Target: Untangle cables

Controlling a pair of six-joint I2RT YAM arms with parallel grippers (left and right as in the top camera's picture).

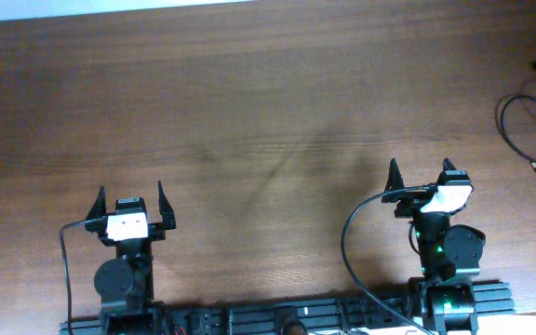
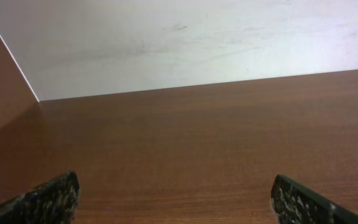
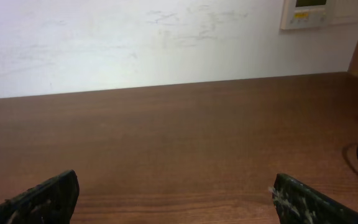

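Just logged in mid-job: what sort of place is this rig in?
Likely an indoor office or lab: a wooden table against a plain white wall, with a small control panel mounted on that wall.

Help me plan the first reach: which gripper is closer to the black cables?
The right gripper: the cables lie at the table's right edge, on its side, while the left gripper sits far across the table.

Robot lab bench in an office-like room.
Black mounting rail (image 1: 249, 318) on a wooden counter (image 1: 249, 112); plain white wall (image 3: 135, 43), control panel (image 3: 309, 12) far right.
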